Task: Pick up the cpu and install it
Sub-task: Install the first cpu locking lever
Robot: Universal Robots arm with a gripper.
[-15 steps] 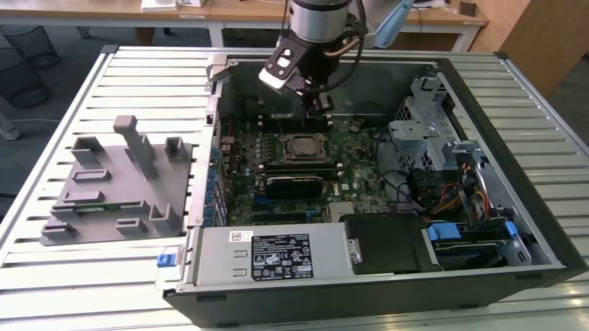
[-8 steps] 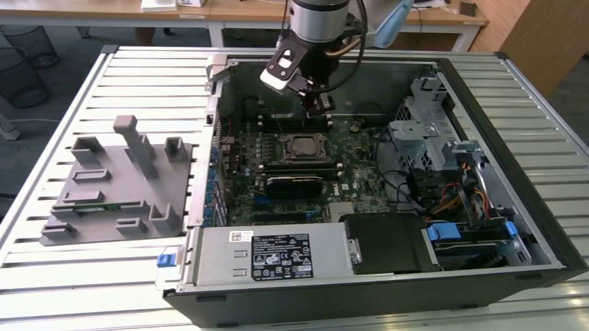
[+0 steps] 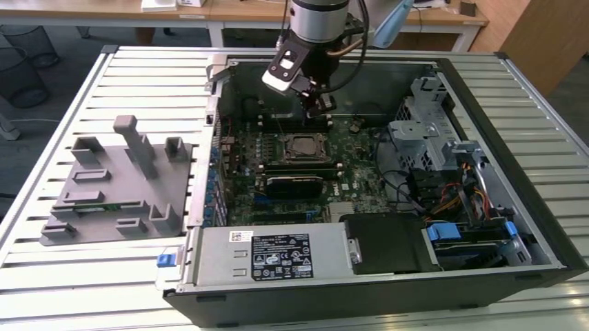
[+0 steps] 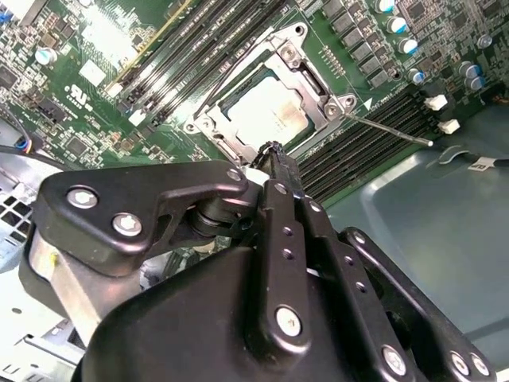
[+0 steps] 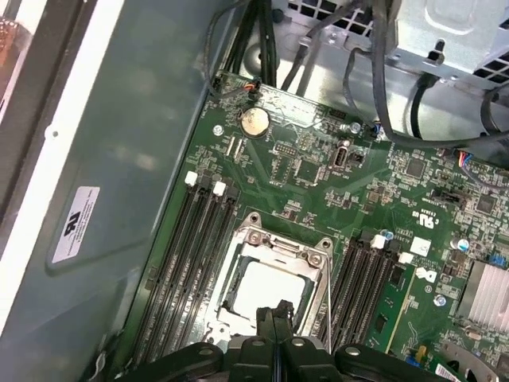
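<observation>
Our tool (image 3: 319,107) hangs clenched just above the socket (image 5: 282,245), with the cpu (image 5: 258,285) lying inside it.
In both wrist views the fingertips are pressed together with nothing visible between them. The cpu's silver top sits within the socket's metal frame, directly under the tool. We cannot tell whether the chip lies fully flat. The thin retaining lever (image 4: 390,130) sticks out beside the socket toward the memory slots (image 4: 358,143) and looks unlatched. We judge the main risk to be a downward push while the chip sits slightly askew, which could bend the socket's contacts. A sideways drift could also snag the lever.
</observation>
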